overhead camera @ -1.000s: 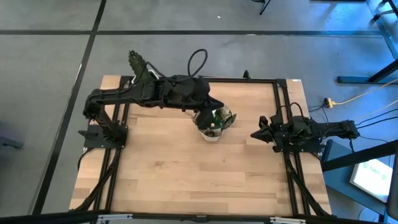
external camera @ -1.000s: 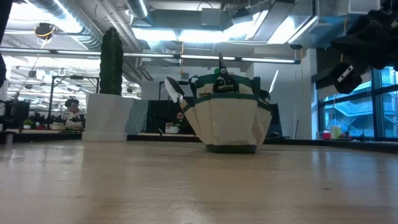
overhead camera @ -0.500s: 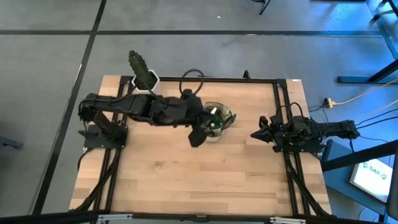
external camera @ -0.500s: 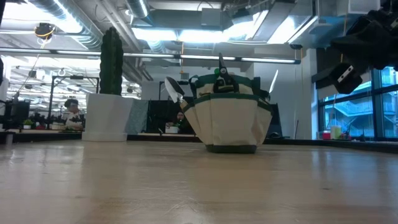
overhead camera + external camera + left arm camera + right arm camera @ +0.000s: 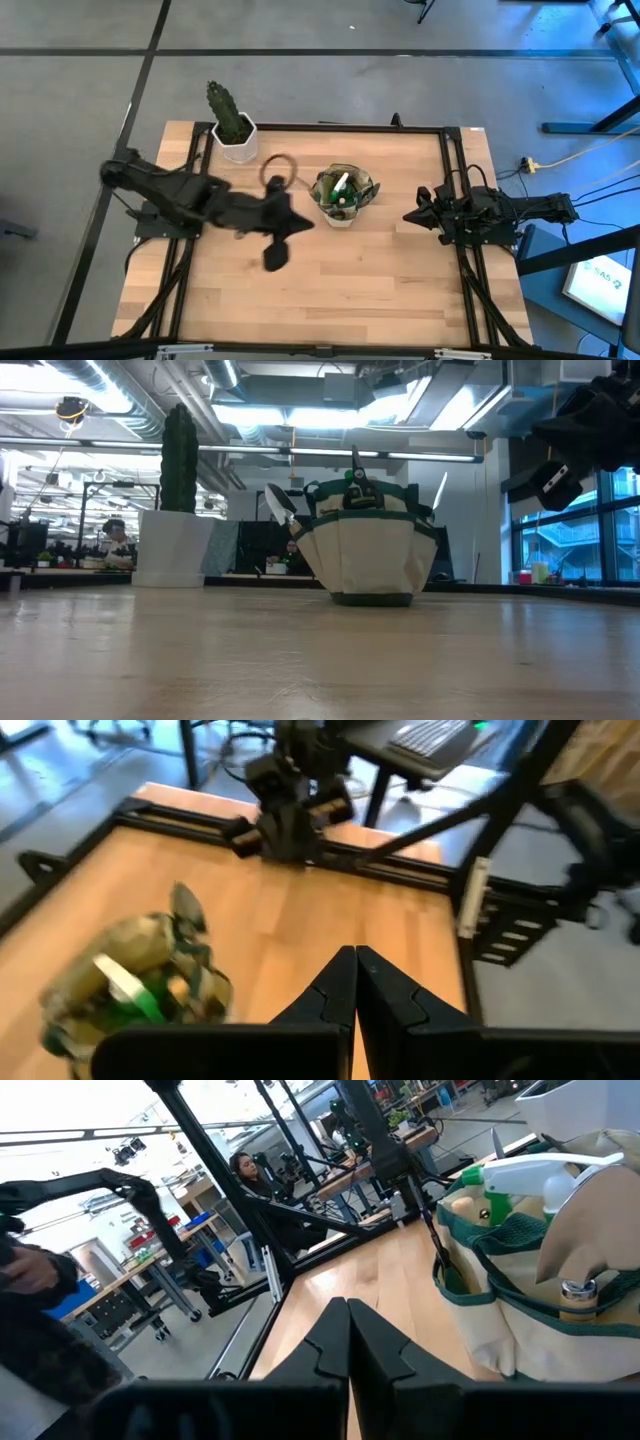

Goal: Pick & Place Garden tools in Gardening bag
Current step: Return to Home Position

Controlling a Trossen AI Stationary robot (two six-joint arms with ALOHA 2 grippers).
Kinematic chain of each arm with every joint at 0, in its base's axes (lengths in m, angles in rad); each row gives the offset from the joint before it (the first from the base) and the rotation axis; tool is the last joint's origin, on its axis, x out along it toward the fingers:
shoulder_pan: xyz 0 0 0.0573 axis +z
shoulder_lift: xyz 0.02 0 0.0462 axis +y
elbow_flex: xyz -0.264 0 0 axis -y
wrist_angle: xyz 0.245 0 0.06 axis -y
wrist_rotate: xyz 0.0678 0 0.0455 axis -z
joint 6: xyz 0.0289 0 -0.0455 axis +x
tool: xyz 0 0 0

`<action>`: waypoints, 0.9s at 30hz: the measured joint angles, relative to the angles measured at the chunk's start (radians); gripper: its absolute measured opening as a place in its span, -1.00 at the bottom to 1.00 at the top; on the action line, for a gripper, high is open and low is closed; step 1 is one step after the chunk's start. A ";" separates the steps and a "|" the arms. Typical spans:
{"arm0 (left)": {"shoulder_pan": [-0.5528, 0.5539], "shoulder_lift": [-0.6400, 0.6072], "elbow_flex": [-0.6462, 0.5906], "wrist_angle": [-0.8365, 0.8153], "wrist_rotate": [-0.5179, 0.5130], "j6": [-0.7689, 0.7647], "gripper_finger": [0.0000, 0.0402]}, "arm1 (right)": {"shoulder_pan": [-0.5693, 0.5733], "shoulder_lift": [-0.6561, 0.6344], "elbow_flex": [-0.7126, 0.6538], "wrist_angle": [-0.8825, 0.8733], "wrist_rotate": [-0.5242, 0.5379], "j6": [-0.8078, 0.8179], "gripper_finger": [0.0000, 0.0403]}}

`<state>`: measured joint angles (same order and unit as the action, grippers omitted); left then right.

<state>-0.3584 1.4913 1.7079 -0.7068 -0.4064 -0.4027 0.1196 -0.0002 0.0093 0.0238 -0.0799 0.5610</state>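
The gardening bag [image 5: 343, 194] stands upright on its base at the middle of the table's far half. Garden tools stick out of its mouth: a green spray bottle [image 5: 528, 1174], a silver trowel blade [image 5: 600, 1230] and dark handles [image 5: 355, 472]. My left gripper [image 5: 272, 260] hangs shut and empty above the table, to the near left of the bag [image 5: 135, 988]. By the table's right edge my right gripper [image 5: 410, 216] rests shut and empty, pointing at the bag [image 5: 520, 1310].
A green cactus in a white pot [image 5: 232, 128] stands at the far left corner, left of the bag [image 5: 368, 545]. A black frame rail [image 5: 340, 128] runs around the table. Bare wood [image 5: 330, 290] spans the near half.
My left gripper has swung away from above the bag toward the table's near left, sinking a little and rolling, shut and empty throughout. The bag and its tools have stayed put.
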 joint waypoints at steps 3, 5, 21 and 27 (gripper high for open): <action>-0.035 -0.145 -0.224 0.143 -0.003 -0.022 -0.99 | 0.000 0.000 0.000 0.000 -0.002 0.000 -1.00; -0.039 -0.260 -0.382 0.275 0.014 -0.027 -0.99 | 0.000 0.000 0.000 0.000 -0.002 0.000 -1.00; 0.223 -0.951 -1.295 0.807 0.487 0.227 -0.99 | 0.000 0.000 0.000 0.000 -0.002 0.000 -1.00; 0.283 -1.086 -1.425 0.845 0.402 0.210 -0.99 | 0.000 0.000 0.000 0.000 -0.001 0.000 -1.00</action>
<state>-0.0750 0.4054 0.2834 0.1383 -0.0044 -0.1925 0.1192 -0.0002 0.0097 0.0235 -0.0811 0.5606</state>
